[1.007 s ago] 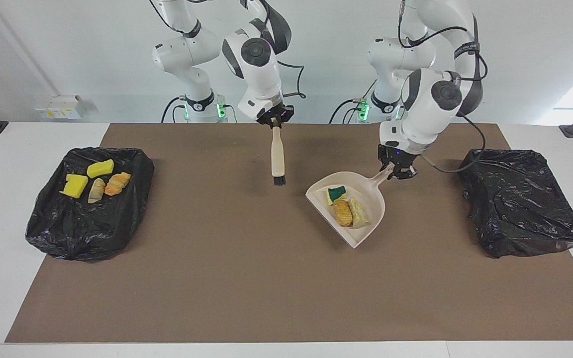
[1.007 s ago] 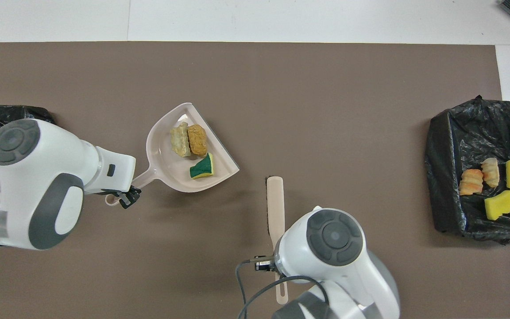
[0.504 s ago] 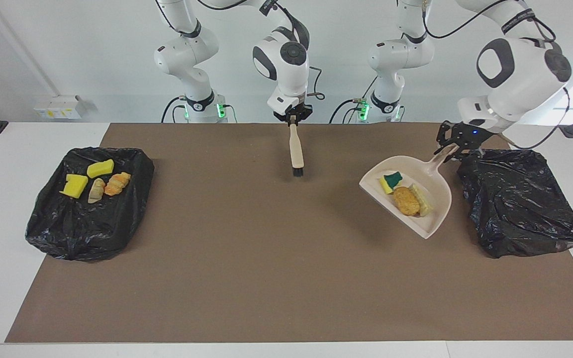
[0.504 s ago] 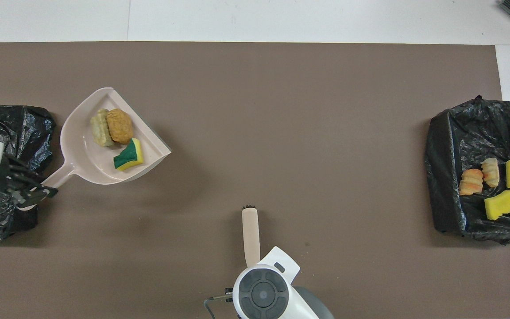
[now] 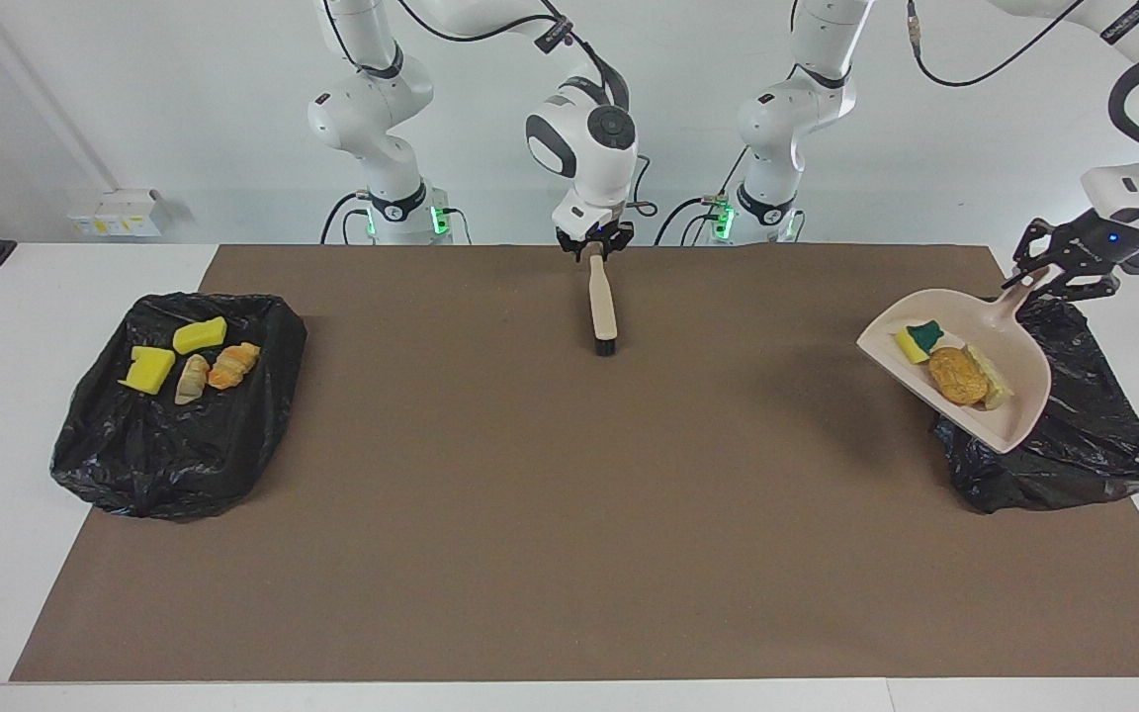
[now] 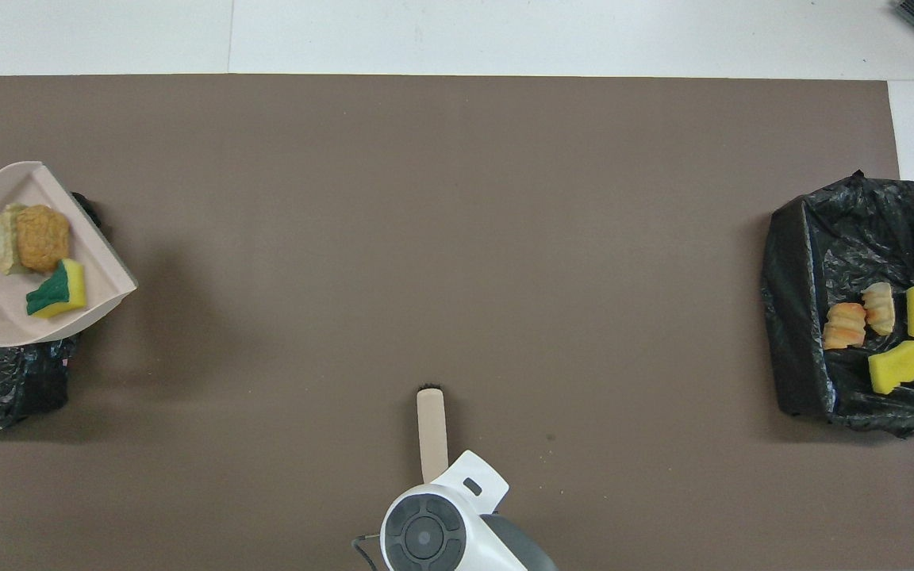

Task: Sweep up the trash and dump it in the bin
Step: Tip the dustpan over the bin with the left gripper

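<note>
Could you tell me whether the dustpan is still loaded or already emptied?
Loaded. The dustpan, held over the bin by the left gripper, carries three pieces of trash.

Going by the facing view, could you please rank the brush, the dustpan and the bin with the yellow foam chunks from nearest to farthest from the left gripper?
From the left gripper, at the left arm's end:
1. Dustpan, held by its handle in this gripper, over the other black bin.
2. Brush, mid-table, at the right gripper.
3. Bin with yellow foam chunks, at the right arm's end.
</note>
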